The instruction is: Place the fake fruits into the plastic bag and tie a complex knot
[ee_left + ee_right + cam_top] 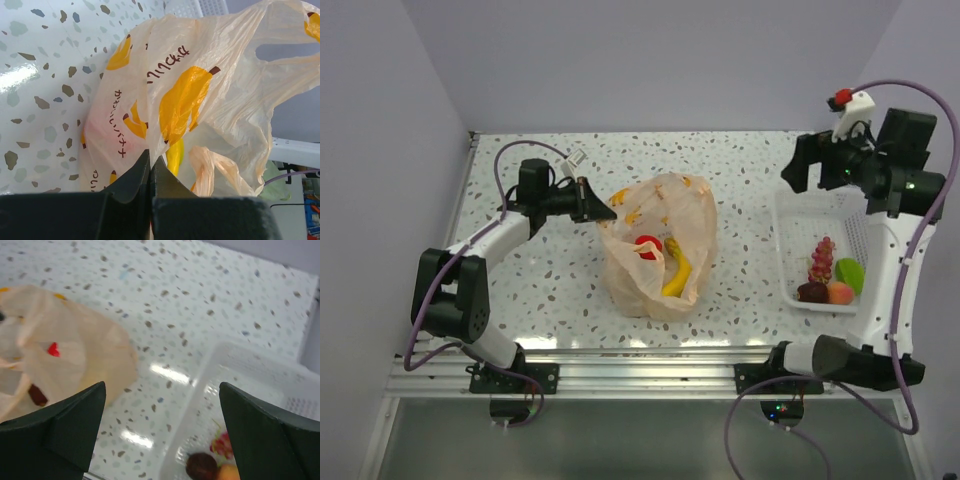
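Observation:
The plastic bag (660, 245) lies open-mouthed mid-table, with a red fruit (647, 247) and a yellow banana (677, 272) inside. My left gripper (605, 212) is shut on the bag's left rim. In the left wrist view its tips (151, 157) pinch the thin film of the bag (200, 100), and the banana (175, 155) shows just behind. My right gripper (817, 165) hangs wide open above the basket's far left corner, holding nothing. From the right wrist, the gripper (162, 390) looks down on the bag (75, 350) and the basket. No knot is visible.
A white perforated basket (790, 215) at the right holds a pink-red piece (823, 258), a green one (851, 275), a maroon one (812, 292) and an orange one (840, 293). The maroon piece (202, 466) shows near the basket wall (240, 365). Walls close off the left and back.

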Robot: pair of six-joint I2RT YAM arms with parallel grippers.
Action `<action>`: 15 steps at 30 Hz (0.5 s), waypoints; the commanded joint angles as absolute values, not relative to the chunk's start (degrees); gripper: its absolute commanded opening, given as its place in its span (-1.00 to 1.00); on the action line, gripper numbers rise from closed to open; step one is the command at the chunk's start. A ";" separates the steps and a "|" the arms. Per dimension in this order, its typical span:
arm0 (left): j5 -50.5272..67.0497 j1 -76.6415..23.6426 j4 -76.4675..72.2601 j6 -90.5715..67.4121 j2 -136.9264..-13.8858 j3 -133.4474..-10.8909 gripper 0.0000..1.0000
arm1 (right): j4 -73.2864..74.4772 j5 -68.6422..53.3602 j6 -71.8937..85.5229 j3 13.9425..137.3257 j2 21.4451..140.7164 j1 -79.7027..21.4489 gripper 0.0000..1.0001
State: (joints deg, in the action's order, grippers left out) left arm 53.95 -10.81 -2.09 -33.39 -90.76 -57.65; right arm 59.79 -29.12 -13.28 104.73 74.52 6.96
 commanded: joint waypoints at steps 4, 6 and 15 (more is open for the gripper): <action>55.02 -10.28 -3.96 -33.93 -89.82 -60.12 -1.00 | 73.91 -17.68 -24.16 100.84 82.52 26.97 0.96; 55.11 -10.28 -3.87 -33.84 -89.82 -60.47 -1.00 | 71.64 -12.86 -24.43 96.18 82.44 28.38 0.96; 54.93 -10.28 -4.13 -34.10 -90.97 -60.82 -1.00 | 54.86 -2.72 -16.44 71.99 85.42 29.18 0.97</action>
